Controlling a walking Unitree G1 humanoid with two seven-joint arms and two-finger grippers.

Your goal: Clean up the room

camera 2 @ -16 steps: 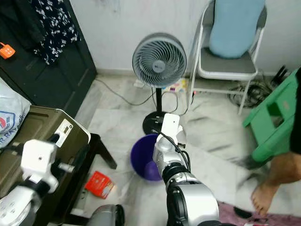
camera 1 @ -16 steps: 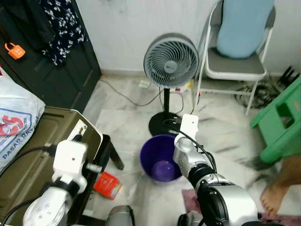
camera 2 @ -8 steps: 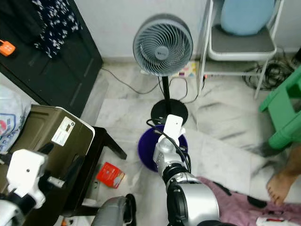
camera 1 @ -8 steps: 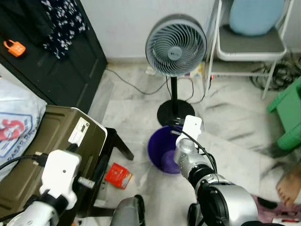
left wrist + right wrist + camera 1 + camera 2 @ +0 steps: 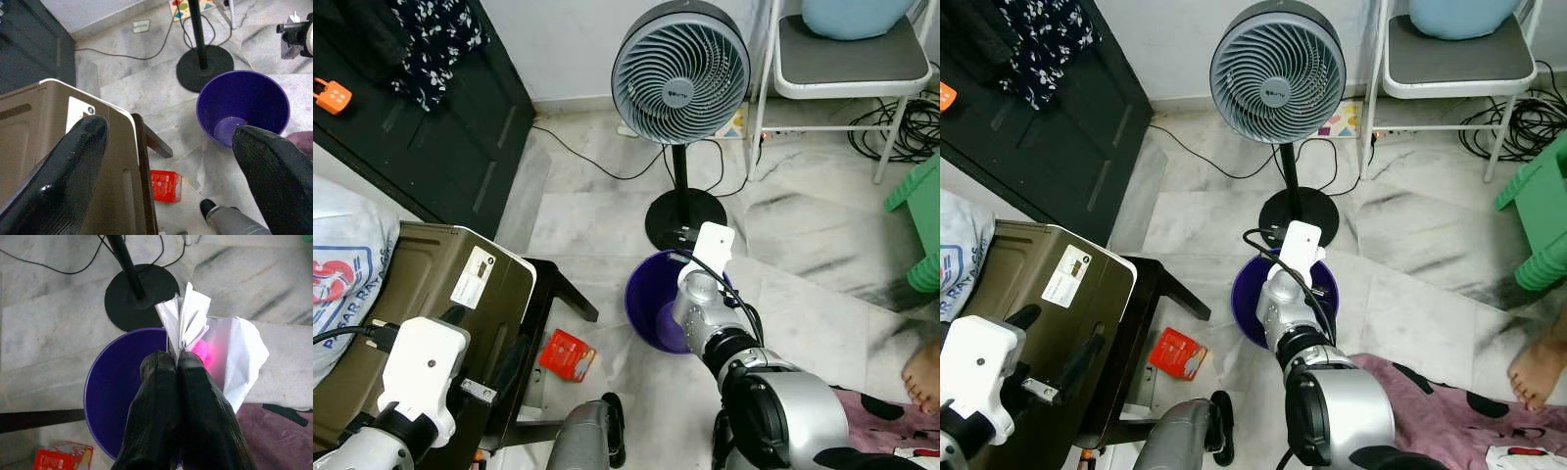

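Note:
A purple bin (image 5: pixel 649 297) stands on the marble floor in front of the fan's base. My right gripper (image 5: pixel 177 360) hangs over the bin's rim, shut on a crumpled white paper (image 5: pixel 238 352) with a pink patch. The right arm's white wrist (image 5: pixel 713 249) reaches out above the bin. A small red box (image 5: pixel 568 354) lies on the floor beside the bin. My left gripper (image 5: pixel 166 132) stands open with nothing between its fingers, above the olive case (image 5: pixel 406 299).
A standing fan (image 5: pixel 680 70) is just behind the bin, with cables (image 5: pixel 901 117) trailing by a metal chair (image 5: pixel 852 61). A green stool (image 5: pixel 925 225) and a person's foot (image 5: pixel 925 377) are at the right. A pink cloth (image 5: pixel 1430 411) lies near my feet. A black door (image 5: pixel 421 127) lines the left.
The whole view has shifted as the camera moved and tipped down. My right wrist stays over the purple bin; my left wrist sits lower in the picture.

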